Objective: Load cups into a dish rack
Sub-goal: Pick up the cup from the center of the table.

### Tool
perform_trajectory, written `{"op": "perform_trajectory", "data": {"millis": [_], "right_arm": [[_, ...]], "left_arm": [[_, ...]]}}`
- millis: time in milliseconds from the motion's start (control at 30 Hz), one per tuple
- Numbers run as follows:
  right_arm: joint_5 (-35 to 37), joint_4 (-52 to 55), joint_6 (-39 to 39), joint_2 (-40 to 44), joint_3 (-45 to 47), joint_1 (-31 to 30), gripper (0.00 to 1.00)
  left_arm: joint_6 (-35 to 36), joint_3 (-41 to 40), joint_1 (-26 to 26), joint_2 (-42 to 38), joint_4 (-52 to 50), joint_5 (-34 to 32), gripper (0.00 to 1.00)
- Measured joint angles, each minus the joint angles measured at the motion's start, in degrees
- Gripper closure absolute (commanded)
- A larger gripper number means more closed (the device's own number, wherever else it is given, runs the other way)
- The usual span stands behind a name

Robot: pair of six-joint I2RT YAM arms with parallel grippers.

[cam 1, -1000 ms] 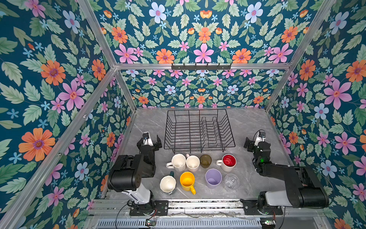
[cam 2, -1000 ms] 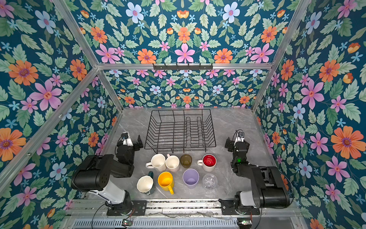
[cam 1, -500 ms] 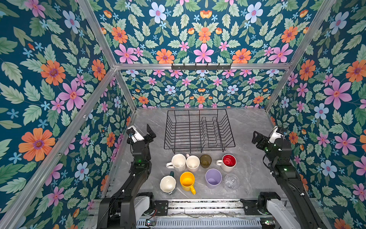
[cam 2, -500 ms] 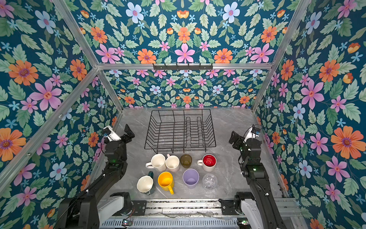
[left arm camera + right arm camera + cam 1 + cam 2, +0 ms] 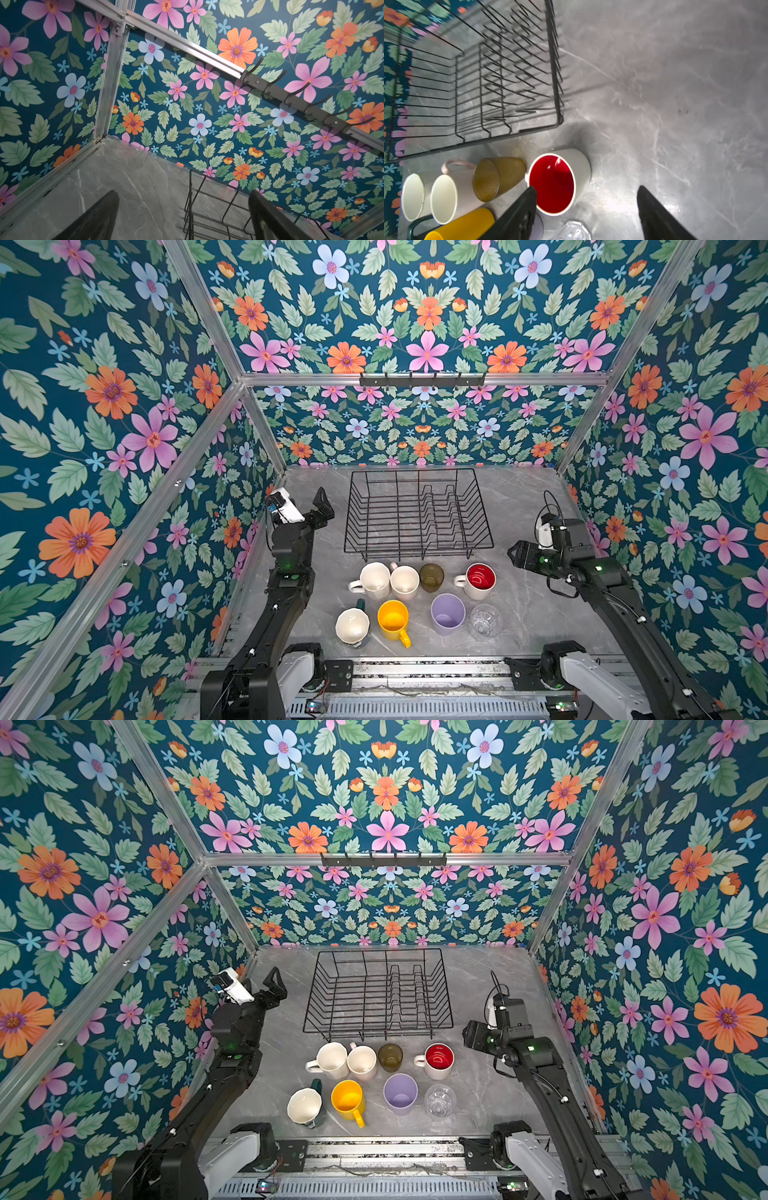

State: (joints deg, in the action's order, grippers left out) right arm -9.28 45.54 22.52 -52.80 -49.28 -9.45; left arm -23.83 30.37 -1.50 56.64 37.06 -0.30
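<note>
1. Grey marbled tabletop [image 5: 519,614] fills the floor of a flower-papered booth. Read as a dial in both top views, 12 o'clock is the far wall and 6 o'clock the arms' base rail.
2. Toward 12 o'clock sits the large rectangular black wire dish rack [image 5: 415,514] [image 5: 378,992], its upright dividers in the 3 o'clock half.
3. All 8 cups stand mouth-up on the table, outside the rack and just at its 6 o'clock side, in 2 rows of 4.
4. The far row, from 9 to 3 o'clock, holds:
   - the cream mug [image 5: 374,580], handle at 9 o'clock
   - the pale pink mug [image 5: 404,580] just beside it
   - the olive-brown glass [image 5: 431,576]
   - the white mug with red inside [image 5: 480,580], set slightly apart
5. The near row, from 9 to 3 o'clock, holds:
   - the dark green mug with cream inside [image 5: 352,625]
   - the yellow mug [image 5: 392,619], handle toward 5 o'clock
   - the lilac tumbler [image 5: 447,613]
   - the clear glass [image 5: 484,620]
6. The left gripper [image 5: 183,192] is raised at 9 o'clock of the rack and points toward 12 o'clock. Its fingers are spread wide, with nothing between them.
7. The right gripper [image 5: 587,187] hangs at 3 o'clock of the white mug with red inside and points toward 9 o'clock. It is near the mug but apart from it. Its fingers stand apart and grip nothing.
</note>
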Motion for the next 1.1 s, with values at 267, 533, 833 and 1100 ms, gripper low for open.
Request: {"op": "perform_trajectory", "data": {"millis": [267,533,833,1100], "right_arm": [[-1.4,1.7,2.9,-2.3,3.0,-7.5,0.29],[-1.2,-2.4,4.9,-7.5,4.1,-8.4,0.35],[2.0,-6.4,5.3,-14.3,4.0,-11.4,0.44],[6.1,-7.7,5.7,-20.3,3.3,-14.9,0.56]], "left_arm": [[0.1,0.7,0.0,-2.8,-3.4,1.1,0.01],[0.0,0.7,0.0,-3.3,-4.6,1.7,0.01],[0.0,0.3,0.0,-4.0,-4.7,1.7,0.00],[0.0,0.3,0.0,-3.8,-4.7,1.9,0.00]]}}
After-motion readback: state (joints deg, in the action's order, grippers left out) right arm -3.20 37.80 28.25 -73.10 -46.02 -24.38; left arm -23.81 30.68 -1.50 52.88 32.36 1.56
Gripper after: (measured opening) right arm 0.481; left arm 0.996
